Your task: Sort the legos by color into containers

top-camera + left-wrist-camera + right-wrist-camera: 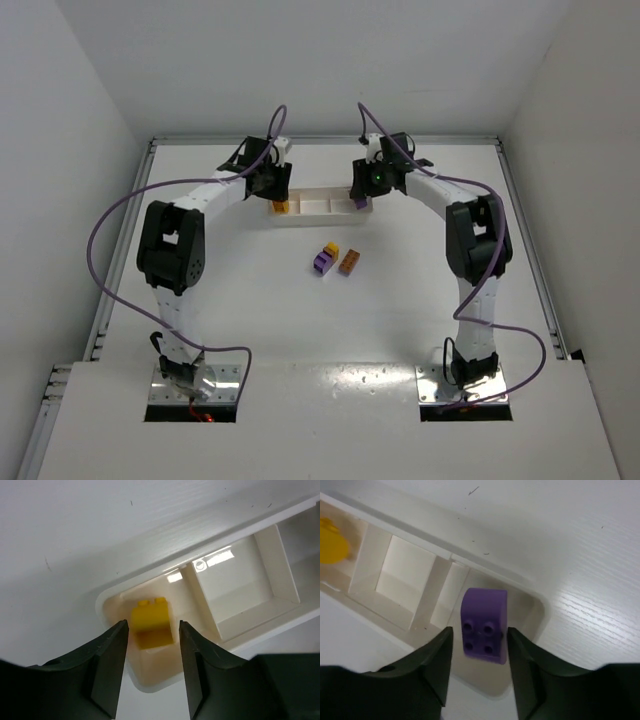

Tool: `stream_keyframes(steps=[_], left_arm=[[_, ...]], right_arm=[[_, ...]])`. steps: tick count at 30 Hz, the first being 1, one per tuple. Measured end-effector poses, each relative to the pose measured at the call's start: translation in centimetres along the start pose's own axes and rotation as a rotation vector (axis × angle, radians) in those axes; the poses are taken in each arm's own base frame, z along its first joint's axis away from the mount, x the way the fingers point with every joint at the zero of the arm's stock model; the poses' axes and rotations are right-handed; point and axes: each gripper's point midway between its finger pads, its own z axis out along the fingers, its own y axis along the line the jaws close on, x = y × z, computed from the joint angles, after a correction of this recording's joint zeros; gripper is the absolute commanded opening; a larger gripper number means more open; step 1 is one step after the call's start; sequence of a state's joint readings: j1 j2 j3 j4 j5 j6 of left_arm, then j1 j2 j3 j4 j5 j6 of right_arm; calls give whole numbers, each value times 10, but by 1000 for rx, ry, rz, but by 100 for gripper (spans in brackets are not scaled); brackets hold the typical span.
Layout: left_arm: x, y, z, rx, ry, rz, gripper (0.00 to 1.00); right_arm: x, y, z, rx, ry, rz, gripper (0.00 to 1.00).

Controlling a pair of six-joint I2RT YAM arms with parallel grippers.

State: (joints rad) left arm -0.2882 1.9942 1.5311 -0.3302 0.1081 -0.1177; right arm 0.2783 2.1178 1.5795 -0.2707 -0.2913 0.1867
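The white three-compartment tray (320, 200) lies across the far middle of the table. My left gripper (152, 630) hangs over the tray's (235, 587) left end compartment, where a yellow brick (150, 621) sits. Its jaws are open, with a gap on each side of the brick. My right gripper (480, 637) is over the right end compartment of the tray (405, 575). A purple brick (485, 625), studs facing the camera, is between its open jaws, clear of both. On the table lie a purple brick (321, 263) with a yellow one (331, 249) against it, and an orange brick (349, 262).
Both arms arch inward over the table, left gripper (277, 190) and right gripper (362, 192) at opposite ends of the tray. The middle compartment holds nothing. The yellow brick (330, 542) shows at the far end in the right wrist view. White walls enclose the table.
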Motion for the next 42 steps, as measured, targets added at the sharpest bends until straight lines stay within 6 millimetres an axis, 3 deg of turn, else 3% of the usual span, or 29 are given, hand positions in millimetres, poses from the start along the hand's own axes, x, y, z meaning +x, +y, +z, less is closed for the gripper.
stream_keyframes(steps=[1, 4, 12, 16, 19, 21, 23, 25, 29, 31, 35, 42], left_arm=[[0, 0, 0, 0, 0, 0, 53], [0, -1, 0, 5, -1, 0, 59], [-2, -14, -11, 77, -17, 3, 64], [-4, -33, -46, 160, -55, 12, 64], [-18, -49, -85, 215, -137, 19, 64], [-16, -59, -108, 224, -187, 17, 63], [2, -76, -125, 245, -206, 20, 63], [35, -94, -133, 268, -185, 25, 63], [112, -128, -134, 302, -83, 50, 63], [136, -138, -131, 300, -35, 67, 63], [141, -134, -115, 220, -37, 69, 63], [163, -148, -88, 184, 7, 115, 63]], right_arm=[[1, -1, 0, 7, 1, 0, 58], [2, -4, 2, 28, 5, -4, 68], [-6, 13, -6, 7, -9, -22, 69], [-30, 47, -48, -65, -80, -67, 69], [-55, 74, -100, -117, -185, -157, 69], [-58, 84, -130, -131, -237, -215, 69], [-53, 85, -152, -117, -261, -255, 69], [-39, 78, -164, -90, -259, -282, 69], [5, 51, -168, -22, -183, -283, 70], [23, 38, -172, 7, -146, -268, 70], [37, 15, -183, 55, -128, -232, 70], [36, -7, -197, 97, -153, -194, 70]])
